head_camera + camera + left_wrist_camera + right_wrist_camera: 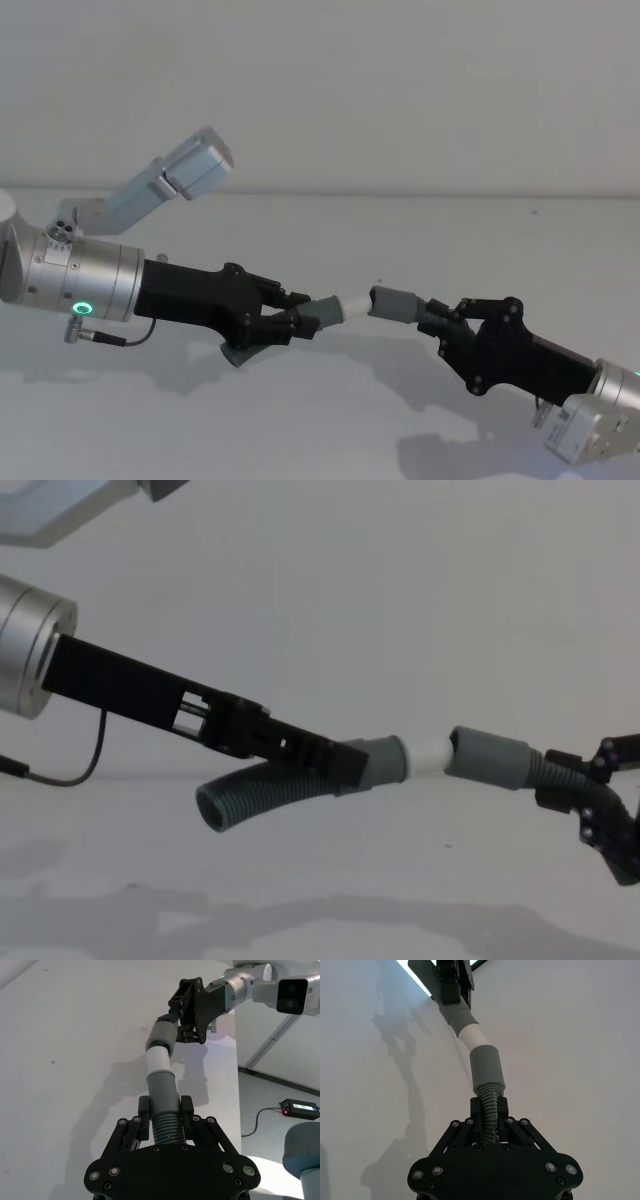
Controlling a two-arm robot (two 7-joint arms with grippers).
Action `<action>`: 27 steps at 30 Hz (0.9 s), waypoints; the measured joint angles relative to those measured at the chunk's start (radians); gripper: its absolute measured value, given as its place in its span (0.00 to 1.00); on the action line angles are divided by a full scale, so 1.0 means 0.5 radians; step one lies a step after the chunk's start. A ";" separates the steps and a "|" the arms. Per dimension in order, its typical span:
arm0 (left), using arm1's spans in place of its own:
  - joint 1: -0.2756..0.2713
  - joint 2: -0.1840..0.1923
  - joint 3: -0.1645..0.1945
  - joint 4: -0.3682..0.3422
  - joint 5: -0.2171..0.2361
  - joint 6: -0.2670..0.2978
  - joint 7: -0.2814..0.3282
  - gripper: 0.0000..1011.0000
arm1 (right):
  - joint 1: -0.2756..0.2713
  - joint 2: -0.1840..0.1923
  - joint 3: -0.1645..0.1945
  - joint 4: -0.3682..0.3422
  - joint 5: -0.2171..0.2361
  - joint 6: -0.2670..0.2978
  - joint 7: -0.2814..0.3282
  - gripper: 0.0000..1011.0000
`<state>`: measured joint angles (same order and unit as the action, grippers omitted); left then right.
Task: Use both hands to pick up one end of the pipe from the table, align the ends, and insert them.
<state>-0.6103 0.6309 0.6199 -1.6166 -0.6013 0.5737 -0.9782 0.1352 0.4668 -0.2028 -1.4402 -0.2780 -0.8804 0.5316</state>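
Above the table (330, 420), the left gripper (290, 315) clamps one pipe piece (260, 790) on its ribs, and the right gripper (440, 322) is closed on the other piece's ribbed part. The white tip (355, 305) sits at the socket cuff (392, 302) mouth — seemingly angled, so pushing could jam or buckle it. The wrist views show that kink; the chest view shows the free-hanging tail.

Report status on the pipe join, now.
Left end effector shut on white-tipped piece. Right end effector shut on socket piece. Tip at socket mouth, not seated. Nothing in the way.
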 joint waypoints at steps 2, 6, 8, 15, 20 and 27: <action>-0.004 -0.002 0.010 0.006 -0.006 0.000 -0.008 0.35 | -0.001 -0.002 -0.001 -0.006 -0.002 0.018 -0.008 0.15; -0.007 -0.003 0.021 0.011 -0.012 0.000 -0.015 0.35 | -0.001 -0.005 -0.003 -0.009 -0.005 0.037 -0.016 0.15; -0.009 -0.004 0.027 0.014 -0.016 0.000 -0.018 0.35 | 0.000 -0.006 -0.005 -0.011 -0.006 0.045 -0.020 0.15; -0.018 -0.006 0.047 0.024 -0.031 0.000 -0.022 0.35 | 0.011 0.000 -0.022 -0.009 -0.004 0.040 -0.031 0.15; -0.022 -0.006 0.054 0.028 -0.039 0.000 -0.022 0.35 | 0.019 0.006 -0.030 -0.001 -0.004 0.012 -0.037 0.15; -0.027 -0.003 0.057 0.029 -0.055 0.018 -0.003 0.35 | 0.030 0.013 -0.037 0.017 -0.019 -0.044 -0.056 0.15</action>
<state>-0.6237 0.6293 0.6485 -1.6022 -0.6289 0.5829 -0.9800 0.1503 0.4735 -0.2216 -1.4319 -0.2875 -0.9025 0.5034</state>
